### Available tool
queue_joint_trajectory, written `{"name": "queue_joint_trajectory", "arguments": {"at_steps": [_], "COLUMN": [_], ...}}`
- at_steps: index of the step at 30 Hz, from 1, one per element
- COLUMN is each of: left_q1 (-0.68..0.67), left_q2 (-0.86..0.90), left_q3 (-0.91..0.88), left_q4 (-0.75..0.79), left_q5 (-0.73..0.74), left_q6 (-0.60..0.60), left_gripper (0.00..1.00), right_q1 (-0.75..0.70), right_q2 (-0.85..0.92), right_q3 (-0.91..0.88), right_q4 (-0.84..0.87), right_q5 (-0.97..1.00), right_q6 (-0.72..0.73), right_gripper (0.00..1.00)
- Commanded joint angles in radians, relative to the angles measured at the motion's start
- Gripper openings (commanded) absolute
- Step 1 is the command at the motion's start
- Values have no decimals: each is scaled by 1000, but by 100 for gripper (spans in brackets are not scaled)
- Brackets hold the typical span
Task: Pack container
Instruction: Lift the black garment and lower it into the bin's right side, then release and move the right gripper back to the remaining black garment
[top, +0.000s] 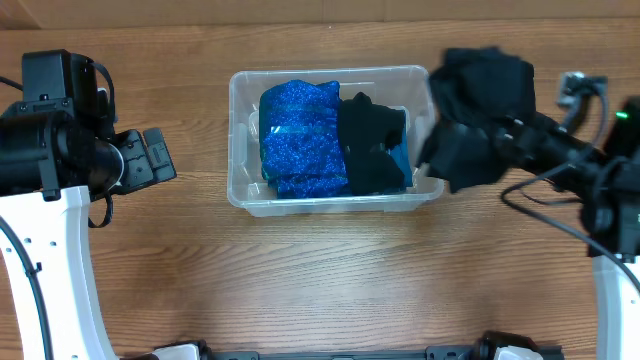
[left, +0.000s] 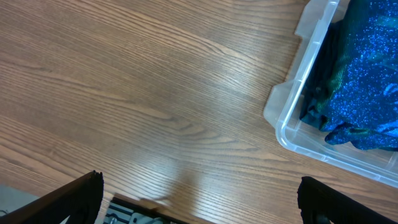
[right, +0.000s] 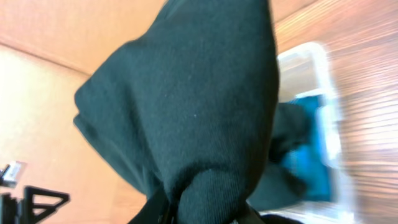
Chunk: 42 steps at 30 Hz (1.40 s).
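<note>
The clear plastic container (top: 240, 190) stands at the middle of the table. Inside lie a glittery blue garment (top: 300, 140) and a black garment (top: 372, 145) over a teal one. The container's corner also shows in the left wrist view (left: 292, 124). My right gripper (top: 490, 135) is shut on a dark green-black cloth (top: 485, 90), held just right of the container; the cloth (right: 186, 112) fills the right wrist view and hides the fingers. My left gripper (left: 199, 202) is open and empty over bare wood left of the container.
The wooden table (top: 300, 290) runs to the front edge. The left arm's body (top: 70, 150) stands at the left, the right arm with its cables (top: 590, 160) at the right. A light wall edge runs along the back.
</note>
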Motion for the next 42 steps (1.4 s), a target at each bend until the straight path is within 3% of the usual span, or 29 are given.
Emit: {"name": "queue_joint_trajectory", "arguments": {"at_steps": [1,6,8,9,11,12,14,18,22,25,31,32,33,35,39,41,42], "left_q1": [-5,-5,-5,-5,-5,-5,-5,-5,-5,-5,-5,-5,-5,-5,-5,-6,-6], "left_q2": [2,2,2,2,2,2,2,2,2,2,2,2,2,2,2,2,2], "left_q3": [-1,-1,-1,-1,-1,-1,-1,-1,-1,-1,-1,-1,-1,-1,-1,-1,-1], "left_q4": [-1,-2,-2,-2,-2,-2,-1,-2,-2,-1,-2,-2,-1,-2,-2,-1,-2], "left_q5": [-10,-10,-9,-9,-9,-9,-9,-10,-9,-10,-9,-9,-10,-10,-9,-9,-10], "left_q6": [-7,-7,-7,-7,-7,-7,-7,-7,-7,-7,-7,-7,-7,-7,-7,-7,-7], "left_gripper": [100,100,100,100,100,100,100,100,100,100,100,100,100,100,100,100,100], "right_q1": [222,452,464,461,446,431,416,422,481,530,547,547,547,547,541,513,478], "right_q2": [68,274,396,447,526,568,578,481,402,473,808,846,846,804,614,517,461], "right_q3": [11,11,11,11,11,12,13,68,99,87,86,87,89,117,262,318,335], "right_q4": [91,224,204,191,187,200,196,157,167,186,200,195,190,153,39,16,11], "right_q5": [214,432,537,583,647,621,575,531,568,613,613,578,549,524,528,532,532], "right_q6": [300,431,436,420,311,188,90,27,29,40,39,13,5,5,-45,-47,-47], "right_gripper": [4,4,5,30,61,65,70,65,23,22,22,26,38,47,66,85,90]}}
